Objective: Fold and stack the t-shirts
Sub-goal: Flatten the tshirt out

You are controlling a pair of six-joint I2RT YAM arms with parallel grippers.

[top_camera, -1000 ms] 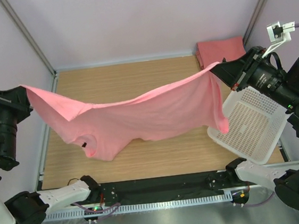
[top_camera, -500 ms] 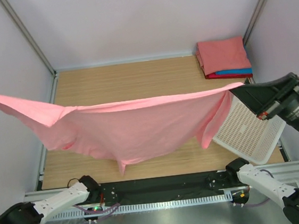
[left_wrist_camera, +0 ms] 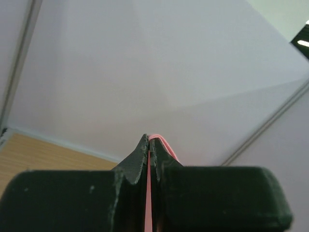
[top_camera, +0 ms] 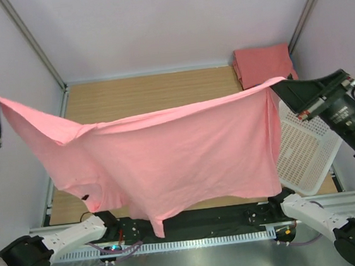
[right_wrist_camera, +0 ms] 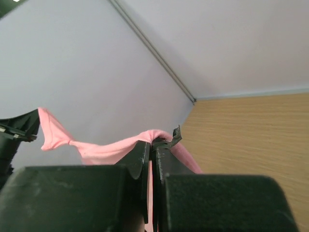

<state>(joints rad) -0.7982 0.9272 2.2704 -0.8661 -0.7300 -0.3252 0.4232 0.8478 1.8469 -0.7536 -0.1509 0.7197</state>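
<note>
A salmon-pink t-shirt (top_camera: 179, 152) hangs spread wide in the air, its top edge stretched left to right. A folded salmon t-shirt (top_camera: 262, 60) lies far right.

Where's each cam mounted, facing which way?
Top external: above, behind the bases, looking down on wooden table; both arms show.
Left wrist: on left arm, looks past shut left claw at pale wall.
Right wrist: on right arm, looks past shut right claw toward the left one.
Shared: salmon-pink cotton t-shirt, pinched by both.

We're looking into a robot lab cell: bare pale wall panels (top_camera: 165, 20) on metal posts (top_camera: 31, 43), a wood-grain surface (top_camera: 154, 94), and white robot arms (top_camera: 68, 236) bolted to a black rail (top_camera: 225, 220).
</note>
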